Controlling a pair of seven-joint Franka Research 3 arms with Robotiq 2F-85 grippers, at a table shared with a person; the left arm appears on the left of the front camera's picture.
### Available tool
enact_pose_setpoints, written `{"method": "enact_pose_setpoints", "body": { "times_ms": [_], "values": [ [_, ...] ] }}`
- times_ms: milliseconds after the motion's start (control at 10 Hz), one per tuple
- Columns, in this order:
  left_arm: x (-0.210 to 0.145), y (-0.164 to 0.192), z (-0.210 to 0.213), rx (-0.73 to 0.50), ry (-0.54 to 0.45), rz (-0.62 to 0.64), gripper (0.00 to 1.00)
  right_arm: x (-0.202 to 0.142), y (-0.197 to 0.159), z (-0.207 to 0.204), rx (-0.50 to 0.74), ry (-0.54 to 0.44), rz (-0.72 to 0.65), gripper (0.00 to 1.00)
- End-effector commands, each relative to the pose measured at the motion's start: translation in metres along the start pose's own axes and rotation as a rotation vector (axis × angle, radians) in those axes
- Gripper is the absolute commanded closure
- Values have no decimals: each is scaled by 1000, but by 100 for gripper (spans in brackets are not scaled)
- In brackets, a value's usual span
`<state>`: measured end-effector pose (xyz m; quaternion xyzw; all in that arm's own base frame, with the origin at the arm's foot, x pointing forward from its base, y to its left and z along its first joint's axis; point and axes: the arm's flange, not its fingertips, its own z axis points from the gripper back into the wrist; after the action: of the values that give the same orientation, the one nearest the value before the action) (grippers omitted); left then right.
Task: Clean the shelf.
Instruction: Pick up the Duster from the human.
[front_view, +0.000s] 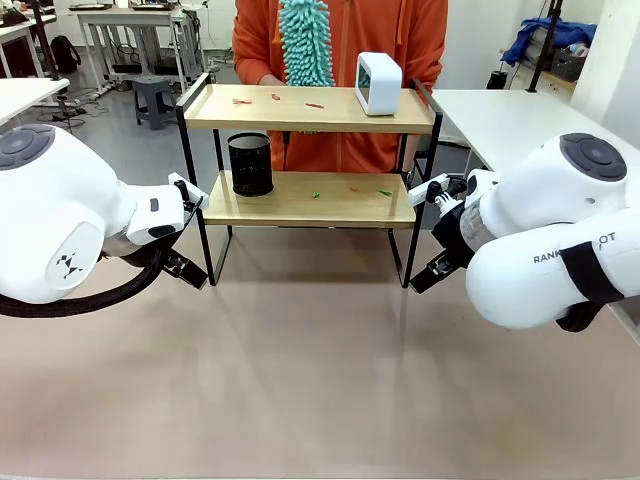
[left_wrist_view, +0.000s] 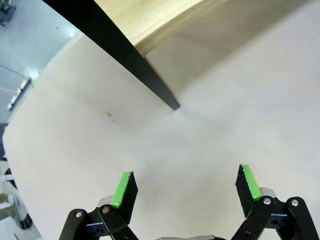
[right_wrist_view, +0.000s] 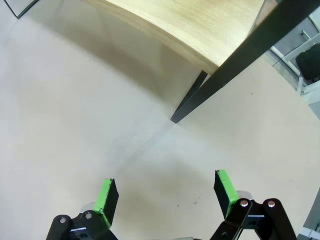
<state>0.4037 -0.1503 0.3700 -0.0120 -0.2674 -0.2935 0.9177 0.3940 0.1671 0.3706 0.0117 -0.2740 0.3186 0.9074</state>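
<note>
**Presently: shelf littered, both grippers wide and empty at its feet**

The table (front_view: 320, 380) is the base; the near half is bare, which leaves both arms room to work.

The shelf (front_view: 290, 205) stands at the table's far middle, its open long side towards the robot and the person (front_view: 420, 40) just behind it. Judgement: set this way so that both tiers can be reached from either side.

The person holds a teal duster (front_view: 305, 40) upright above the top board, off the wood. It looks readied for sweeping or for a handover; I cannot tell which.

A black mesh cup (front_view: 250, 164) sits on the lower board at the left, and a white box (front_view: 378, 83) on the top board at the right. Both probably need lifting off before wiping.

The left gripper (left_wrist_view: 187, 185) hangs low beside the shelf's left front leg, fingers spread wide, nothing between them. The right gripper (right_wrist_view: 167, 192) mirrors it at the right front leg, equally wide and empty. Judgement: a flanking wait posture, neither committed to a grasp.

Red scraps (front_view: 314, 105) lie on the top board and green scraps (front_view: 384, 192) on the lower one. Cleaning not yet done.
</note>
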Motion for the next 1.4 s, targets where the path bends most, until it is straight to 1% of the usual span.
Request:
{"method": "enact_pose_setpoints", "body": {
  "times_ms": [0, 100, 200, 300, 400, 500, 600, 700, 800, 900, 1000, 1100, 1200, 1300],
  "values": [
    [-6, 0, 35, -99, 25, -82, 0, 1, -7, 39, 73, -17, -33, 0],
    [-18, 6, 81, -252, 44, -99, 0, -3, -19, 97, 180, 13, -216, 0],
    [-35, 20, 120, -335, -15, -79, 0, -15, -36, 147, 228, -35, -354, 0],
    [-54, 35, 155, -422, -125, -9, 0, -36, -61, 191, 308, -90, -469, 0],
    [-83, 62, 179, -473, -227, 76, 0, -64, -90, 219, 434, -126, -547, 0],
    [-119, 98, 199, -539, -383, 220, 0, -102, -125, 236, 580, -190, -632, 0],
    [-150, 131, 206, -603, -528, 353, 0, -139, -158, 236, 656, -280, -760, 0],
    [-176, 156, 199, -690, -663, 491, 0, -177, -187, 227, 731, -357, -889, 0],
    [-198, 171, 187, -748, -739, 573, 0, -211, -209, 210, 789, -418, -1007, 0],
    [-213, 183, 172, -791, -785, 678, 0, -236, -220, 187, 815, -455, -1135, 0],
    [-217, 190, 157, -805, -786, 781, 0, -242, -221, 167, 785, -464, -1220, 0],
    [-202, 194, 144, -778, -643, 901, 0, -240, -220, 230, 766, -404, -1061, 0],
    [-225, 243, 200, -766, -747, 735, 0, -240, -220, 230, 766, -404, -1061, 0],
    [-225, 243, 200, -766, -747, 735, 0, -240, -220, 230, 766, -404, -1061, 0]
  ]
}}
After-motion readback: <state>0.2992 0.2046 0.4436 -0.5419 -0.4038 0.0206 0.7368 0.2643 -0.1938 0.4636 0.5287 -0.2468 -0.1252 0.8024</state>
